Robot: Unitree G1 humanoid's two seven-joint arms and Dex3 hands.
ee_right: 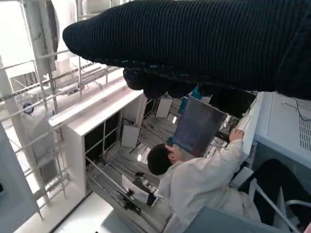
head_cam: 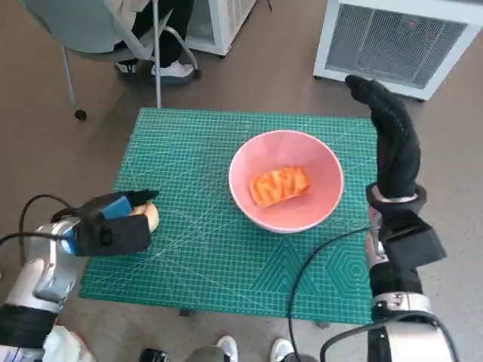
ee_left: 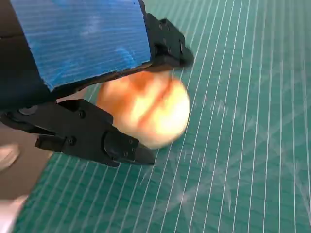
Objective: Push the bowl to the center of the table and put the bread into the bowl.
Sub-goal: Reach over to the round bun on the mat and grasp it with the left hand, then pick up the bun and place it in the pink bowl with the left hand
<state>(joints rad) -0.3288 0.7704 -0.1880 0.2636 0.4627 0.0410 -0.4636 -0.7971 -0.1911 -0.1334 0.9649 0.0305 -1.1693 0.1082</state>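
A pink bowl point(head_cam: 323, 164) stands on the green cutting mat point(head_cam: 204, 256), a little right of its middle, with an orange ridged piece of bread point(head_cam: 281, 185) lying inside. At the mat's left edge my left hand point(head_cam: 113, 226) grips a round tan bread roll point(head_cam: 152, 217). The left wrist view shows the roll point(ee_left: 146, 109) held between the black fingers point(ee_left: 92, 138) just above the mat. My right hand point(head_cam: 394, 139) is raised over the mat's right edge, beside the bowl and apart from it, fingers stretched out and holding nothing. The glove point(ee_right: 194, 39) spans the right wrist view.
A chair with a seated person's feet point(head_cam: 170, 69) stands beyond the table's far left corner. A white grilled appliance point(head_cam: 400, 38) stands on the floor at the far right. A black cable point(head_cam: 302, 279) crosses the mat's near edge. A person in white point(ee_right: 204, 179) shows in the right wrist view.
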